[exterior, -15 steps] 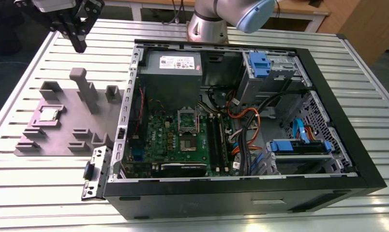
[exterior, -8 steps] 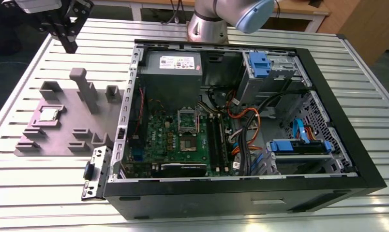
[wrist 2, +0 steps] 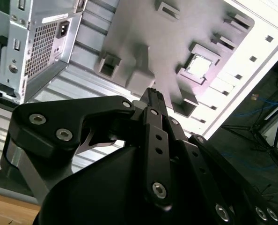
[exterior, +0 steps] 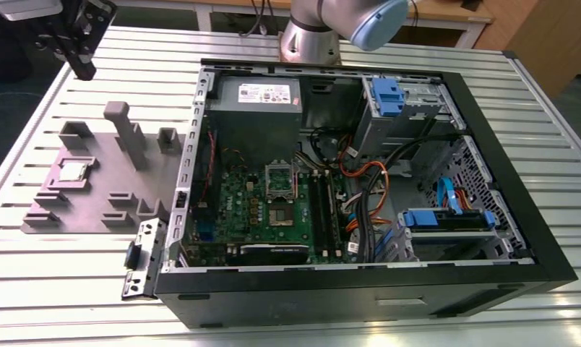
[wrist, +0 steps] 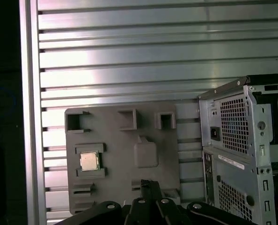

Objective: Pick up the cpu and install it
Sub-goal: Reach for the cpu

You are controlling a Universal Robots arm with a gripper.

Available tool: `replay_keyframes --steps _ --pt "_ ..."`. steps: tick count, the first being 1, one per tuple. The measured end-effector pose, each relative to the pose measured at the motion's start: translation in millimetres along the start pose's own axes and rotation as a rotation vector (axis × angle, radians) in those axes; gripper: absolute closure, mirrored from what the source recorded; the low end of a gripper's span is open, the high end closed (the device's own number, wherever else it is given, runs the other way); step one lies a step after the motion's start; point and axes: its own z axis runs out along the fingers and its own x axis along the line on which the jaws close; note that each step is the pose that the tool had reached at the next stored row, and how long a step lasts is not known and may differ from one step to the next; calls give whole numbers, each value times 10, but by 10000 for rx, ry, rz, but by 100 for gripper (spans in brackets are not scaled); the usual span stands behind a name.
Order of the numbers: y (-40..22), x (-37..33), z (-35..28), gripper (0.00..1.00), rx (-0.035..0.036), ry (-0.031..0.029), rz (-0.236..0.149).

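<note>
- Gripper (exterior: 82, 71): fingers drawn together, nothing btwn them. It hangs well above the fixture plate (exterior: 97, 210), apparently out toward the plate's end w/ the tall posts, touching nothing.
- Cpu (wrist: 89, 161): lies flat in a square pocket of the plate, on the plate's side away from the computer case (exterior: 368, 296). Not yet lifted.
- Step in hand, as judged: approach for the pick. You'll need the fingers spread wider than the chip before descent; as they stand, they'd land on its top.
- Centre over the pocket and square the fingers w/ two opposite chip edges. Choose the edges the pocket's raised lips leave free; the lips flank it on two sides in the first wrist view.
- Come straight down and grip lightly by the rim. A tilt would prob. jam the chip against the lips.
- Look of the cpu: small flat square, silvery-grey metal top, darker, greenish rim, glinting in both wrist views. It's far smaller than the plate.
</note>
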Motion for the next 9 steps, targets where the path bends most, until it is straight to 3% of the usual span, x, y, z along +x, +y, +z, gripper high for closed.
replay_keyframes --steps 9 --pt "-2 28 5 89 2 27 1"
